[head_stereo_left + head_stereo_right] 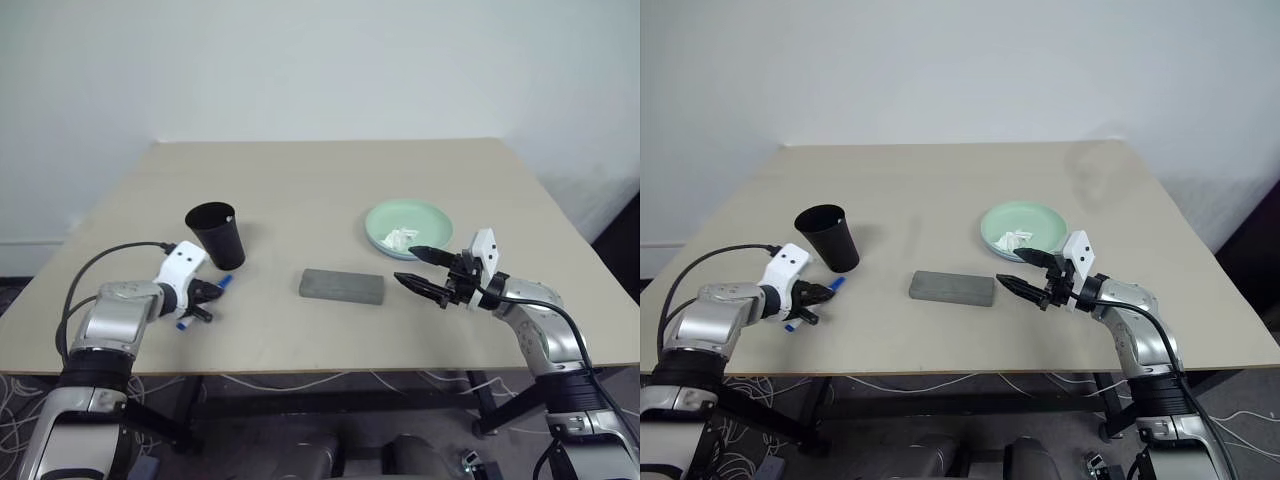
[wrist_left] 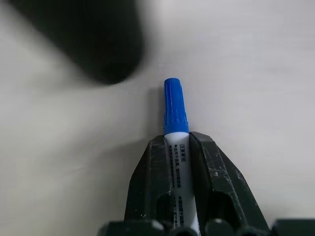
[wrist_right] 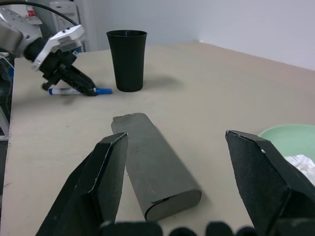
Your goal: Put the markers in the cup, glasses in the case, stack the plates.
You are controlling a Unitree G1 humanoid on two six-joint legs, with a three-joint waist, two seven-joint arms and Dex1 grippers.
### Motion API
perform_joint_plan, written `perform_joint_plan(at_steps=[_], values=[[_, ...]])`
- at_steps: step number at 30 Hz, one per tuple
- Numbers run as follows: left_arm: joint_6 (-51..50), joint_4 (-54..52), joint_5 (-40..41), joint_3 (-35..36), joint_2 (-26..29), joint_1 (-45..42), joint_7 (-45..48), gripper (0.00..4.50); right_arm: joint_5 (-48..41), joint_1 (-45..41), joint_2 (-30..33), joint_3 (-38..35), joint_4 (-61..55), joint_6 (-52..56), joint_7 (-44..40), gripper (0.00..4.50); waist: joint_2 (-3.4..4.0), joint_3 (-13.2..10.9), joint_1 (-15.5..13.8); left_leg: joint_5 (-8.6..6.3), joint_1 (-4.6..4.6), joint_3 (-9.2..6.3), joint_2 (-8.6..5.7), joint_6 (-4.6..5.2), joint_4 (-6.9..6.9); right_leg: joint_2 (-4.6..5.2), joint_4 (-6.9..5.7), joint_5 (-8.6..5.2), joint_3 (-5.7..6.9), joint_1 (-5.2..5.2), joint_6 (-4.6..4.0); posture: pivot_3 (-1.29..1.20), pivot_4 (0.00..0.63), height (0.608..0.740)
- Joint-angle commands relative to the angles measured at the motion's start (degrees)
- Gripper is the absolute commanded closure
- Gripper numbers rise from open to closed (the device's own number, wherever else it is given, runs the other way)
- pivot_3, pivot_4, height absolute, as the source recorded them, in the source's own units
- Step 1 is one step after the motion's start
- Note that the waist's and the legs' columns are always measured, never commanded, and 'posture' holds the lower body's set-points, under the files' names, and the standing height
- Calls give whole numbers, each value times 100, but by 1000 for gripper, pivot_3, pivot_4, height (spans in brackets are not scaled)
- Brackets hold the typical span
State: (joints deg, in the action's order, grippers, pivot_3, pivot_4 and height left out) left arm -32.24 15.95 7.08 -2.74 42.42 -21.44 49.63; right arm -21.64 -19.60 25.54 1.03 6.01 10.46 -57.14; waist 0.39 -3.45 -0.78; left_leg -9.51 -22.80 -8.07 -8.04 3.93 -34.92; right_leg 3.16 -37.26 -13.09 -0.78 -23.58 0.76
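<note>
The left hand (image 2: 176, 162) is clamped on the marker (image 2: 174, 110), its two black fingers (image 2: 150, 182) pressed against the white barrel on both sides. The blue cap sticks out past the fingertips, and from the head view the back end of the marker pokes out below the hand too. In the right wrist view the marker lies low and about level over the beige surface (image 1: 330, 190), but I can't really tell whether it's touching or just off it.

The black cup (image 1: 217, 234) stands upright just beyond the marker's cap, near it but not touching. It's toward the robot's left side of the surface.

The grey case (image 1: 341, 286) lies flat around the middle, closed as far as I can see, well apart from the cup.

The right hand (image 1: 420, 270) hangs above the surface to the right of the case, pointing roughly level toward it, with its fingers spread wide and nothing between them. From its own wrist view, the case sits between and ahead of the two fingertips.

The mint green plate (image 1: 408, 228) sits just behind the right hand, with a crumpled white tissue (image 1: 401, 240) lying in it. There's a hint of a bluish rim under the green one, so the plates may be stacked, not sure.
</note>
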Motion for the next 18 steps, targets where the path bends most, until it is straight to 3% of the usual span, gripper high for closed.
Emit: perform_joint_plan(at_steps=[1,10,18], values=[[782,-658,304,150,-302,-66,171,4385,36,-133,-3,-48,-35,-153,28,1068,-1,0,-22,-1,-2,0,0,1,1,0,8,0,1,2,0,0,0,738],[2477,-159,556,927,-1550,-1044,-947,4385,48,-266,-40,-84,-96,-170,140,1068,-7,0,4,-1,0,-4,0,1,3,-6,20,11,7,3,15,0,0,738],[4335,1391,-102,1097,-1821,-2013,-2361,4385,-168,-321,34,-67,-524,78,-28,1068,-16,1,10,-1,-1,-6,0,1,-7,-11,23,14,10,10,19,0,0,738]])
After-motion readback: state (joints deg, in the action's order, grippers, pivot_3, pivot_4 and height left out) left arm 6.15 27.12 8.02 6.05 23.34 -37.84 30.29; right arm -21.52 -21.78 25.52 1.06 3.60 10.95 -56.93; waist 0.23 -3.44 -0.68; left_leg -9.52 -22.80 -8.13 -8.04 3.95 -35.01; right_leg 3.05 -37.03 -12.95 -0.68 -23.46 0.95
